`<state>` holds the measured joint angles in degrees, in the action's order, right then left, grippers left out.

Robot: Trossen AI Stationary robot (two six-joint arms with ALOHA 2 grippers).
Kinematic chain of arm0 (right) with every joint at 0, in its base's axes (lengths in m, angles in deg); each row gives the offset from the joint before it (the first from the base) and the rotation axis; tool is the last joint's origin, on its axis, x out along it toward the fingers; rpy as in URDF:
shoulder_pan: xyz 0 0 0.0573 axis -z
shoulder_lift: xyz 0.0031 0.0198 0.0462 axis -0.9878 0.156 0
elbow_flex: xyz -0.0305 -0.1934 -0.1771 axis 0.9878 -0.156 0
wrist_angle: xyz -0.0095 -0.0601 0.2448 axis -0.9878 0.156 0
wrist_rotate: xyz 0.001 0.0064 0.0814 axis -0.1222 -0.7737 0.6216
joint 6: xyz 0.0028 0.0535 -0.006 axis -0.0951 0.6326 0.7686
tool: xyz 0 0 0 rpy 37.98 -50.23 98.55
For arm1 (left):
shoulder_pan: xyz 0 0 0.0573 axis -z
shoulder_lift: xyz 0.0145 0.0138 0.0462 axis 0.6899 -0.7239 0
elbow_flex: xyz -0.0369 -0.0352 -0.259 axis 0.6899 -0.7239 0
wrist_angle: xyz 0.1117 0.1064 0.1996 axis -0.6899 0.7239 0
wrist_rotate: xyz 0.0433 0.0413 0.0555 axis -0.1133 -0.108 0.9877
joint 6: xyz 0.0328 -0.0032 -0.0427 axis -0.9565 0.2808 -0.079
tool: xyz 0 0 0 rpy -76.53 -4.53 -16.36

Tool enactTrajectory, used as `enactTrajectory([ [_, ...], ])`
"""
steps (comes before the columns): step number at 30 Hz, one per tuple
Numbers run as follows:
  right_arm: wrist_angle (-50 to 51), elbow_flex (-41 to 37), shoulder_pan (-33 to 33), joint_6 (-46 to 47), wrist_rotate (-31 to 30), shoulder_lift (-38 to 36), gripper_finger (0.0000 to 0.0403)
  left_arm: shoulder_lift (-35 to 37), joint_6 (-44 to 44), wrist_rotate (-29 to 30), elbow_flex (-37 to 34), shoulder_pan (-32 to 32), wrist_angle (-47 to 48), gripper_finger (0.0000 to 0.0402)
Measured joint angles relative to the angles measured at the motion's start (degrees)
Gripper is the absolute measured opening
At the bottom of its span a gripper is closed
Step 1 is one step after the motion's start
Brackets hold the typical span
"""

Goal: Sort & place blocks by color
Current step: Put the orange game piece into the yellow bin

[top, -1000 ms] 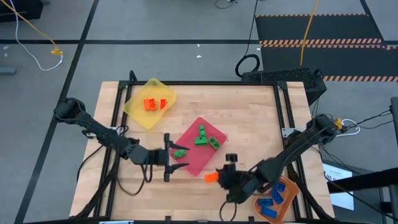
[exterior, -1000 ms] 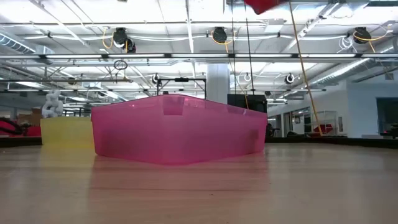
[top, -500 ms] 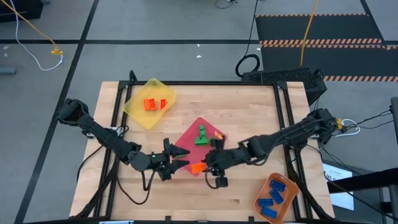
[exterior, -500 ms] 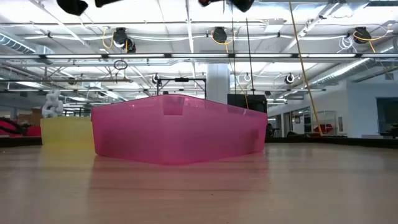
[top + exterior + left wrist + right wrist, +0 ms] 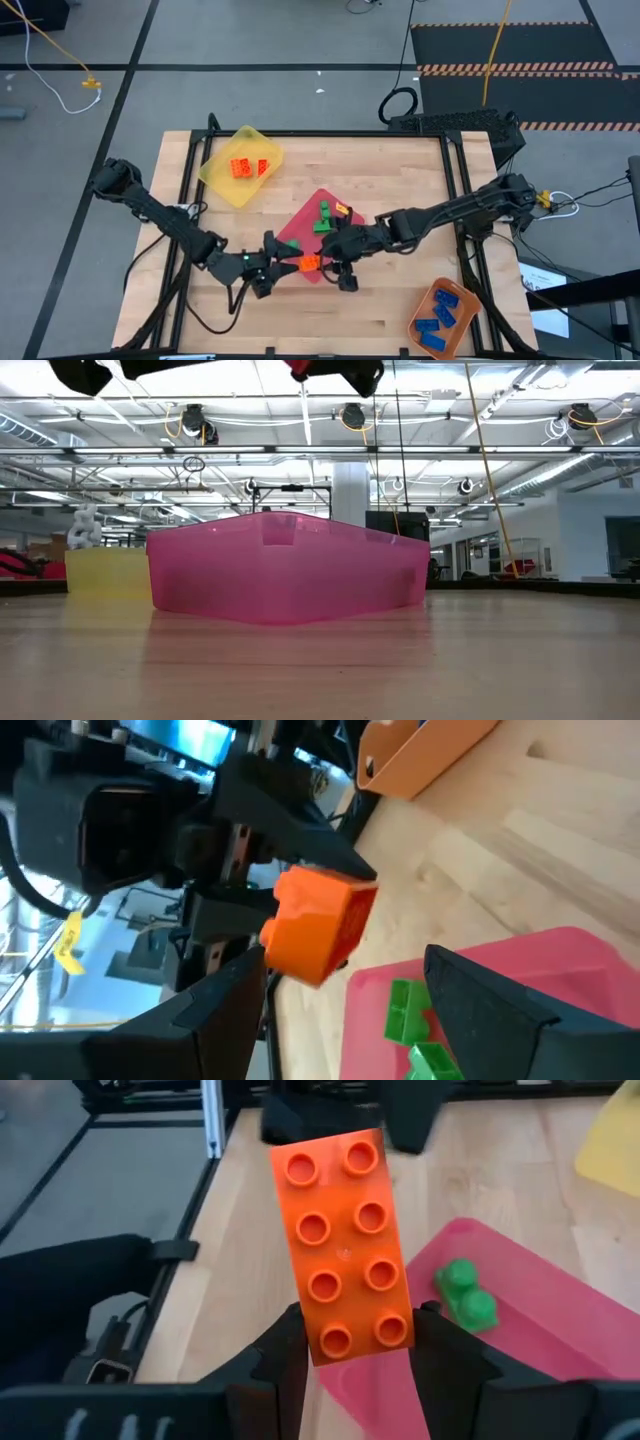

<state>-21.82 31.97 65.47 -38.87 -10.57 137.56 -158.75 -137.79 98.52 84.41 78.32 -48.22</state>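
While both arms meet over the front edge of the pink-red tray (image 5: 300, 232), we've got our right tool (image 5: 322, 262) clamped on a long orange block (image 5: 311, 264), an eight-stud brick pinched across its narrow sides. It's held up off the bench (image 5: 400, 180), right at the tray's near corner. Our left tool (image 5: 280, 262) sits just beside it with its fingers spread wide around nothing; in the left wrist view the orange block hangs between those fingers but touches neither.

Rest of the blocks are already parked. Orange blocks (image 5: 243, 167) are in the yellow tray (image 5: 222, 180) at the far left. Green blocks (image 5: 323, 222) lie in the pink-red tray. Blue blocks (image 5: 438, 319) are in the orange tray (image 5: 432, 345) at the near right corner.

From the low view we only see the pink-red tray's wall, the yellow one behind it, and the tools poking in at the top.
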Motion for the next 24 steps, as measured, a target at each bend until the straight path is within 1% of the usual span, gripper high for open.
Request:
enactTrajectory([
  [4,-1.7,0.0,0.7,0.0,2.6,1.3,0.0127,0.0,1.6,0.2,0.0,-1.1,-0.4,0.0271],
  [7,-2.5,0.0,1.2,-0.3,2.8,2.6,0.0127,0.0,1.5,-0.1,0.0,-1.2,-1.1,0.0271],
  [11,-3.0,0.0,2.1,-0.7,4.2,3.8,0.0127,0.0,3.2,-0.4,0.0,-1.2,0.5,0.0271],
  [13,-4.3,0.0,2.5,-0.9,5.4,4.0,0.0127,0.0,3.7,-0.5,0.0,-1.2,0.9,0.0271],
  [21,-6.3,0.0,3.8,-1.7,6.6,3.9,0.0127,0.0,6.1,-0.4,0.0,-1.4,2.6,0.0271],
  [24,-6.3,0.0,4.1,-1.5,8.3,3.9,0.0127,0.0,6.2,-0.4,0.0,-1.4,2.5,0.0254],
])
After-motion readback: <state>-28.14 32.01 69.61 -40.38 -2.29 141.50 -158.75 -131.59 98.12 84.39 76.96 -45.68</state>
